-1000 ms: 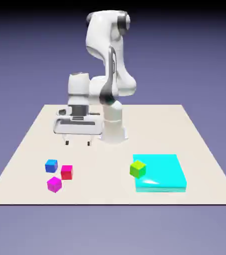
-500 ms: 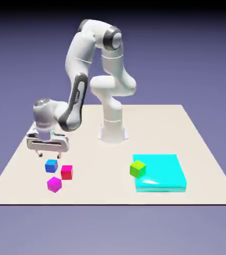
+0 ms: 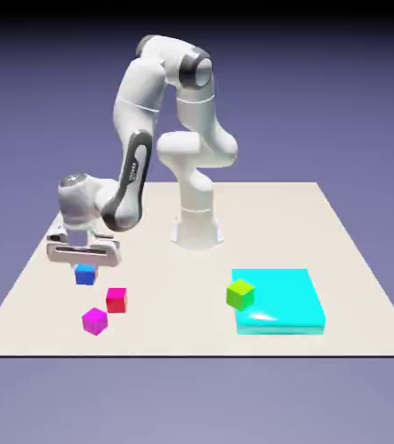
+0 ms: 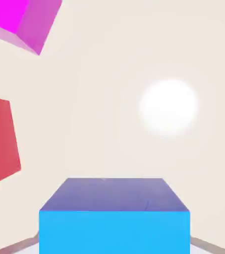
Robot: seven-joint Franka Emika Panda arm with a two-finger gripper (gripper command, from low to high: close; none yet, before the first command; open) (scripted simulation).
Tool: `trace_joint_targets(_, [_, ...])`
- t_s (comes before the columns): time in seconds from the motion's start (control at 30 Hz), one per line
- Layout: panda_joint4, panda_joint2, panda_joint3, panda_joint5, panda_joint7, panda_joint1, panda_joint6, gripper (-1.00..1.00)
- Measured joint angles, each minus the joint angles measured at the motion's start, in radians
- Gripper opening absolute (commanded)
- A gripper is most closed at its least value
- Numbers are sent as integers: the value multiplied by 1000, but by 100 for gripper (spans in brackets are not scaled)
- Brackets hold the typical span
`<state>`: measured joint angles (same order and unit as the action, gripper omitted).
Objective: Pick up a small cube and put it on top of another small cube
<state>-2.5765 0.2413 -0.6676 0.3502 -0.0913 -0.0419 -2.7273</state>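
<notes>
Exterior view, tabletop: the pale tabletop (image 3: 279, 225) carries everything, and the robot's work is off toward the exterior view's left.
White arm: one, its arm (image 3: 140, 95) bent over and down to that side.
Cyan slab: this flat block (image 3: 279, 299) sits well apart, over on the exterior view's right.
Hand: the hand (image 3: 85, 270) is right above the blue cube, closed on it as far as I can see, one finger to each side.
Blue cube: directly below the hand's body, between the fingertips; this cube (image 3: 85, 277) has no long axis, and its faces look square to the grip. I can't tell whether its underside touches the tabletop.
Way to go: the red cube (image 3: 116, 301) and magenta cube (image 3: 95, 322) both lie from it toward the camera, red also to the exterior view's right. Red looks the nearer perch, though which one is meant I couldn't say; a lift first would spare bumping either.
Count: one arm, one slab, one hand, four cubes: blue, red, magenta and a green cube (image 3: 240, 295) by the slab's left edge.
</notes>
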Motion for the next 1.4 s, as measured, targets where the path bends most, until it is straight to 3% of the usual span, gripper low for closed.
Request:
trace_joint_targets(1.2, [-72, -238, -288, -373, -1565, 446, 62, -100])
trace_joint_targets(1.4, [-67, -179, -206, -260, -1734, 398, 24, -100])
